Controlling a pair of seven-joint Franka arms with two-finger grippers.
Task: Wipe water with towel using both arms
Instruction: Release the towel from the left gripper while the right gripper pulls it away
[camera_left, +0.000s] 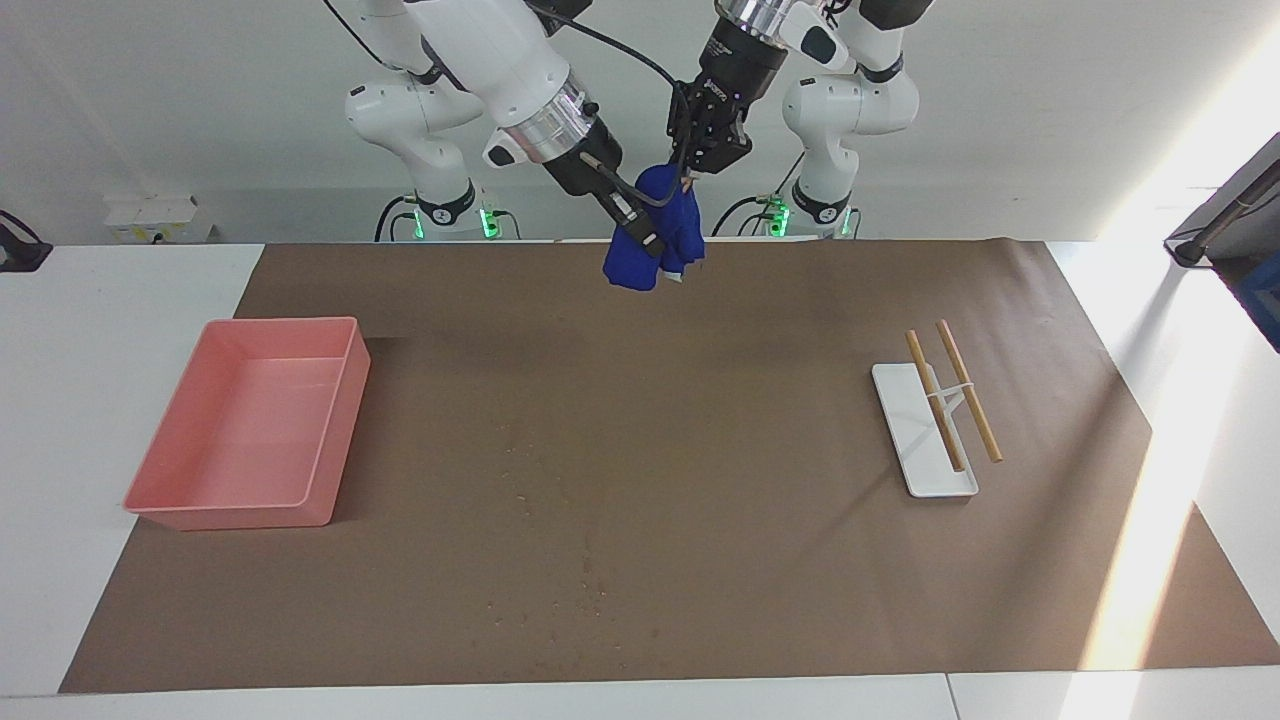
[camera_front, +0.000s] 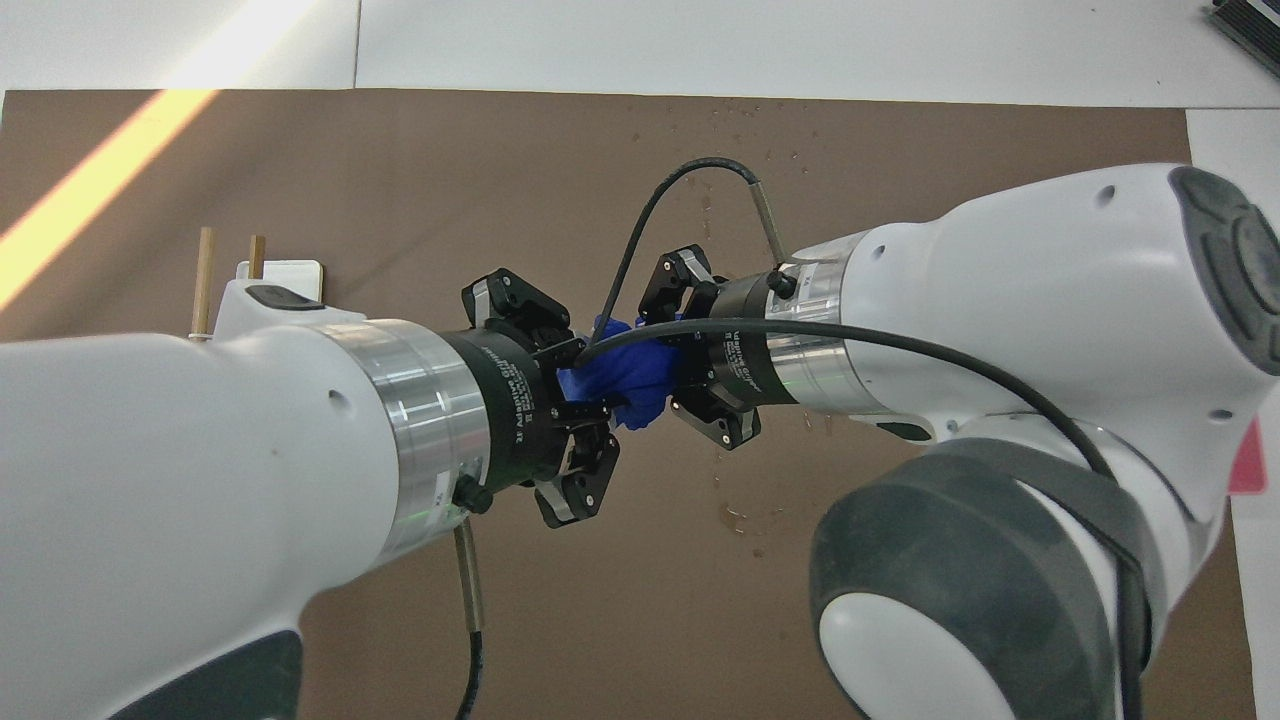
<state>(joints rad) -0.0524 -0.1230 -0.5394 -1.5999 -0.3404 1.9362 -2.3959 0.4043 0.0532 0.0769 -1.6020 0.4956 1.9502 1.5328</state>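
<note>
Little water (camera_left: 560, 560), both views

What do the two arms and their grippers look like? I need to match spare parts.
Both arms are glossy white with rounded joints, dark grey caps and a ribbed silver wrist ring. The left gripper and right gripper are black linkage types with white lettering on the body. A black cable loops over the right one.
</note>
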